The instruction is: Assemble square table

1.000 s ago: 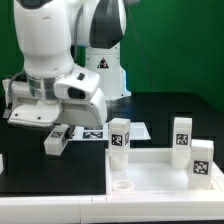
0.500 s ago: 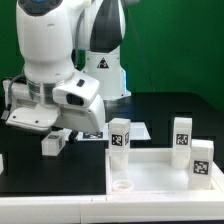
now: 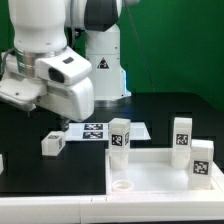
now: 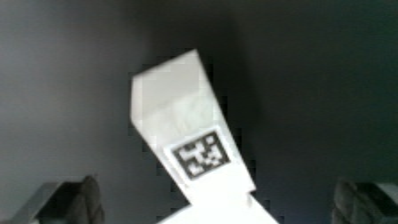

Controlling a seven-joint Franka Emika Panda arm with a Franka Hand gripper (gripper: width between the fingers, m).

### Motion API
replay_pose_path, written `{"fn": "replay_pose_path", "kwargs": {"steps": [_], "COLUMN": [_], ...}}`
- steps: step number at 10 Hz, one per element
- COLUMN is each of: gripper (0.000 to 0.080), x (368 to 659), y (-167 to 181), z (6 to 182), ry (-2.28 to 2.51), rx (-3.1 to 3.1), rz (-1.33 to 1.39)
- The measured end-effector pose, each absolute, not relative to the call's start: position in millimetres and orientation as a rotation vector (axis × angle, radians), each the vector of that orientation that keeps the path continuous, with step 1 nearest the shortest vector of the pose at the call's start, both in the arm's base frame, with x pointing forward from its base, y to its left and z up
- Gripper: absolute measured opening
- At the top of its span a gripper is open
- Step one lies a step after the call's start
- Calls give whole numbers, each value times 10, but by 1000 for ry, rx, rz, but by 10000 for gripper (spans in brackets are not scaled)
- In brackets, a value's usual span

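Hanging wide apart over the black table (image 3: 150,108), the gripper (image 4: 222,205) holds nothing: in the wrist view its two dark fingertips (image 4: 75,203) stand at either edge of the picture, well clear of the white leg (image 4: 192,125) that lies between and beyond them. That leg lies on its side on the dark surface, its black-and-white tag facing up, touching neither finger.

In the exterior view the fingers themselves are mostly hidden behind the bulky white wrist housing of the arm (image 3: 55,75), which fills the picture from about nine to twelve o'clock. Below it, at roughly eight o'clock of the frame, the same fallen leg (image 3: 53,143) lies on the table, apart from the arm. Just beside it, toward three o'clock, the marker board (image 3: 95,131) lies flat with its tags showing.

Farther out, at about five o'clock of the picture, sits a white tray-like frame with raised walls (image 3: 160,155); a small round white piece (image 3: 122,185) lies inside near its six o'clock edge. Three more legs stand upright: one (image 3: 119,134) at the frame's eleven o'clock corner, one (image 3: 182,133) just inside its far wall, and one (image 3: 202,161) at the three o'clock side. Whether these touch the frame cannot be told.
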State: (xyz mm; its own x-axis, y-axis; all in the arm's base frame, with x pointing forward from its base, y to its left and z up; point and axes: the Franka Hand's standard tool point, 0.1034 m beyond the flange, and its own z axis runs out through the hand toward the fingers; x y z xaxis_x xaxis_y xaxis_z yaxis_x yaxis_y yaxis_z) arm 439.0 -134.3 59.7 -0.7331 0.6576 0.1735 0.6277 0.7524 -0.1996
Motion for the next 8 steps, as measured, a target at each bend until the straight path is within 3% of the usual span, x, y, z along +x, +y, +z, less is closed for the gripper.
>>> {"fn": "replay_pose_path", "kwargs": {"steps": [4,6,8], "gripper": [649,649,649], "x": [4396,4577,4618], "y": [-1356,-1439,-1443], "z": [593,679,653], "ry": [-2542,-2297,-1989], "rx": [-1436,-1883,-2257], "rz": [239,283,310]}}
